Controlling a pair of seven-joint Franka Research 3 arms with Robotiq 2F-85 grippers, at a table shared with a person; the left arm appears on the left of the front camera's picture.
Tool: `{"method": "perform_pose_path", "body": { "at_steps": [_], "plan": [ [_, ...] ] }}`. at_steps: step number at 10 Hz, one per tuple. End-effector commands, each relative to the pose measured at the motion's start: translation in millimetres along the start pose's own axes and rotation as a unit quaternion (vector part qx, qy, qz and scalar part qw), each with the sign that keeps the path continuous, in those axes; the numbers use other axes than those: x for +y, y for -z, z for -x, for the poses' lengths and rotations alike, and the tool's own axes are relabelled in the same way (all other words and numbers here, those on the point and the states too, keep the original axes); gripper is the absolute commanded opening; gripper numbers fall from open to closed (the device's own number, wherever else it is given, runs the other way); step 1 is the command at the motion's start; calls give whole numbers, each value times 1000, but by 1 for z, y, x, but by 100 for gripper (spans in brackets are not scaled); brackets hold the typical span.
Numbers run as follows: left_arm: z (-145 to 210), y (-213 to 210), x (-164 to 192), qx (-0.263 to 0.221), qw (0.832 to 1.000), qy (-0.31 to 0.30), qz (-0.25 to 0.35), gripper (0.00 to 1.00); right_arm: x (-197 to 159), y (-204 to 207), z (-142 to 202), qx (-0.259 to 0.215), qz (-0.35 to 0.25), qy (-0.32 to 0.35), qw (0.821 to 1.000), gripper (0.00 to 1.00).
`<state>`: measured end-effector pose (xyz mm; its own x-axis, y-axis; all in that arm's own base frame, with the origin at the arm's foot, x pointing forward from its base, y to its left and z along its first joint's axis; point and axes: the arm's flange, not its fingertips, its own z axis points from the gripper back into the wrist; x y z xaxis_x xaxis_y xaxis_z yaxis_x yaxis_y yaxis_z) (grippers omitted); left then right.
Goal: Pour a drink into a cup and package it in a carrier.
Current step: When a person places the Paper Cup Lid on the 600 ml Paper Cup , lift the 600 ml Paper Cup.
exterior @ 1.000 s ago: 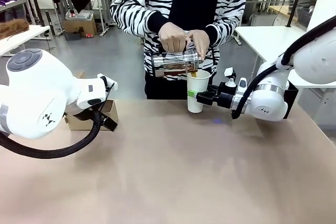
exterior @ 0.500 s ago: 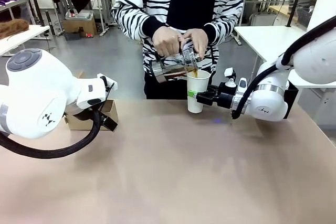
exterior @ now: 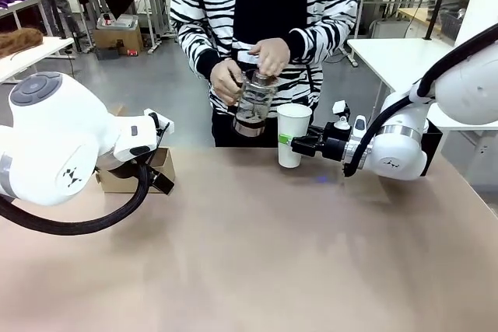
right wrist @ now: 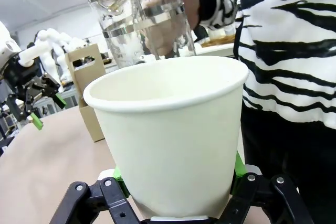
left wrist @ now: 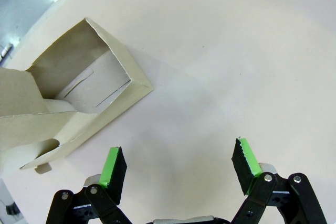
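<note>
2 poses: right hand (right wrist: 176, 190) reaches level, grasping the cup (exterior: 293, 126); left hand (left wrist: 178, 156) points down, spread wide, near the carrier (left wrist: 105, 85).

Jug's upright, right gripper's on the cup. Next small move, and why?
Probably lift the cup slightly and start it toward the carrier, kept level. The jug stands upright in the person's hands, clear of the rim, so pouring looks finished; the right gripper is shut on the cup, and the carrier waits open-topped by the open left gripper.
</note>
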<state>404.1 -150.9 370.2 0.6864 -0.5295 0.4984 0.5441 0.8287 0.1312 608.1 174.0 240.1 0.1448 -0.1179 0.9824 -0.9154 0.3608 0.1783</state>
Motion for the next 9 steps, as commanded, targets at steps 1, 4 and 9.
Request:
{"method": "perform_pose_path", "body": {
  "at_steps": [1,4,9],
  "plan": [
    [0,0,0,0,1000,0,1,100,2,1,-5,-4,-2,-2,1000,80],
    [0,0,0,0,1000,0,1,100,2,1,-5,-4,-2,-2,1000,80],
    [0,0,0,0,1000,0,1,100,2,1,-5,-4,-2,-2,1000,80]
  ]
}}
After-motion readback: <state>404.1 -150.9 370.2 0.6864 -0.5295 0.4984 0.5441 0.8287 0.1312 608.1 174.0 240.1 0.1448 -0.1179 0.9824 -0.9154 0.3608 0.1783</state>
